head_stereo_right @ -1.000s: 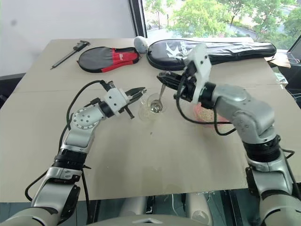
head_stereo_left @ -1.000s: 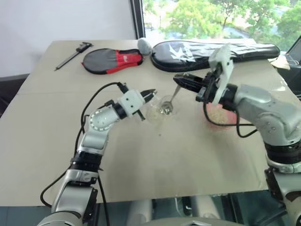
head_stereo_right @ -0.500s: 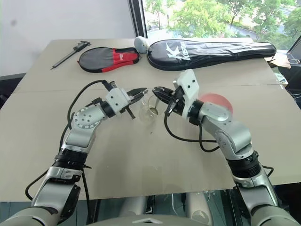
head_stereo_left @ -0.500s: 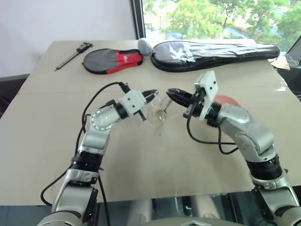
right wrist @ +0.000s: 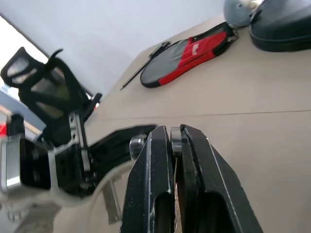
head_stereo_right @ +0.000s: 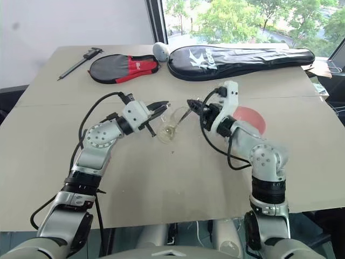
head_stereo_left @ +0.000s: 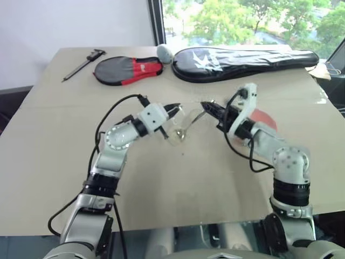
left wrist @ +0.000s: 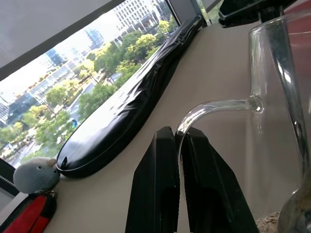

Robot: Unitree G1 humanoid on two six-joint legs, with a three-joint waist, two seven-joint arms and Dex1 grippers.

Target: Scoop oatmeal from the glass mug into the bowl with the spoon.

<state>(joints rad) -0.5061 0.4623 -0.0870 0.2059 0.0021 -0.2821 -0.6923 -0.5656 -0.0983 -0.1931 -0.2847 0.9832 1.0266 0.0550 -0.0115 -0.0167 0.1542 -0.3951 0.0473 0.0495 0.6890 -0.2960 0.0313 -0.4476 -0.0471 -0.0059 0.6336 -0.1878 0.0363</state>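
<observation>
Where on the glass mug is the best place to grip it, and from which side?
The handle. The glass mug is tilted, its thin curved handle sticking out toward the robot's left, so come from that side and pinch the loop. The left gripper is shut on it that way; the wall looks too wide and smooth.

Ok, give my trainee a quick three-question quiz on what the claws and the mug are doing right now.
1. True or false: the left claw is shut on the handle of the glass mug.
2. What does the right claw hold: A) the black caliper, B) the spoon, C) the bowl?
3. Is the mug upright or tipped?

Key:
1. True; the handle runs between its fingers.
2. B; the spoon's tip reaches into the mug.
3. Tipped, its mouth leaning toward the right claw, with some oatmeal left at the bottom.
</observation>
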